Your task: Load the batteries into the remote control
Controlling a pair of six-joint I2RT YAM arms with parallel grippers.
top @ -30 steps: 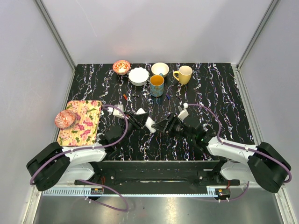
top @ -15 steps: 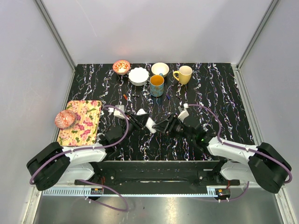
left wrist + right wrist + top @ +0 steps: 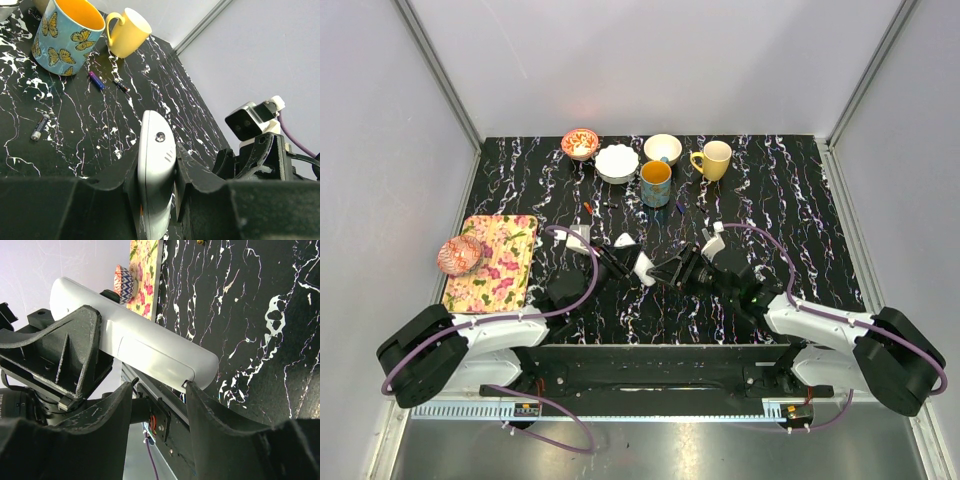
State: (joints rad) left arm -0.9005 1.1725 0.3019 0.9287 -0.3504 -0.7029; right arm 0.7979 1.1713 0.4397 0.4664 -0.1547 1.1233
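- The left gripper (image 3: 157,170), centre of the top view, was clamped on the slim white plastic remote control (image 3: 156,142).
- The right gripper (image 3: 159,387) had its fingers apart at the remote's free end.
- Beyond, small cylindrical batteries (image 3: 96,80) lay near the blue butterfly mug (image 3: 65,35).

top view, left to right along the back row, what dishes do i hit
red patterned bowl → white bowl → cream bowl → yellow mug; blue mug lines up sideways with the cream bowl, so skipped

remote control (image 3: 156,165): middle hidden in left claw (image 3: 157,172) | batteries (image 3: 96,80): labels too small
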